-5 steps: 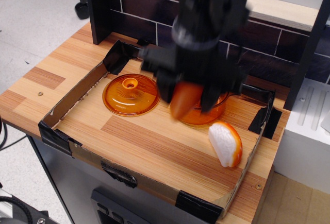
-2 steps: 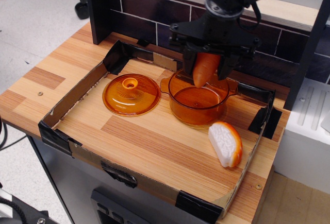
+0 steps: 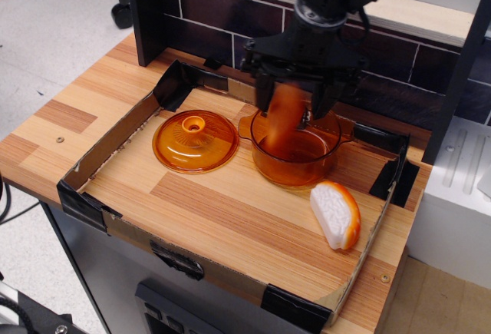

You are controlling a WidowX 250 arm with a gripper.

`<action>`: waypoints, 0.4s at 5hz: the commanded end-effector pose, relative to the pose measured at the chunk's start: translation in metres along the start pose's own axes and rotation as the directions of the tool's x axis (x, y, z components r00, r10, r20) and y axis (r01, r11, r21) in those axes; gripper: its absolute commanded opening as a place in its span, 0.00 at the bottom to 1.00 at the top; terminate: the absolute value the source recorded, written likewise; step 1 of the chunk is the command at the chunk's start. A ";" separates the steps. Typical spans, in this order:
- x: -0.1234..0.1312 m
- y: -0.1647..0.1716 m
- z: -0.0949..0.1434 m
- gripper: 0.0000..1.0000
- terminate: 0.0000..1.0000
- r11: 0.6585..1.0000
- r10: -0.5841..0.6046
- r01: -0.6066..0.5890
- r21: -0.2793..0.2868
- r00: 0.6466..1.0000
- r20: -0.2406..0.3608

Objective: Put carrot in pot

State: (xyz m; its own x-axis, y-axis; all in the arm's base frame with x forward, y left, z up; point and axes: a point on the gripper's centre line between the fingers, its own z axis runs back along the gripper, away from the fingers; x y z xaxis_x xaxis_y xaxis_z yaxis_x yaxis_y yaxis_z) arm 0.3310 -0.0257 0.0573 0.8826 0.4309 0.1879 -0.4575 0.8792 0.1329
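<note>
The amber pot (image 3: 301, 173) stands at the back right of the cardboard tray. My black gripper (image 3: 293, 110) hangs right above the pot's middle, its fingers apart. The orange carrot (image 3: 282, 123) shows as a blurred vertical streak between the fingers, its lower end reaching down inside the pot's rim. The gripper itself looks sharp, so the carrot seems to be loose and dropping.
The domed amber lid (image 3: 194, 142) lies left of the pot. A white wedge with an orange rim (image 3: 336, 215) lies in front of the pot to the right. A low cardboard wall (image 3: 107, 150) rings the wooden board. A dark brick wall (image 3: 207, 8) stands behind.
The gripper carried the carrot from in front of the pot to above it and shifted slightly left. The carrot, sharp and held before, is now a downward blur into the pot.
</note>
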 end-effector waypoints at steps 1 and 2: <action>-0.002 0.009 0.015 1.00 0.00 1.000 -0.007 0.007 -0.017 1.000 0.010; -0.002 0.012 0.049 1.00 0.00 0.998 0.007 -0.006 -0.064 1.000 0.024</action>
State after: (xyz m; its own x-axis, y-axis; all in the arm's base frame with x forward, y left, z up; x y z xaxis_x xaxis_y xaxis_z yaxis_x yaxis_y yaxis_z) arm 0.3180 -0.0281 0.0881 0.8858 0.4369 0.1567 -0.4551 0.8839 0.1081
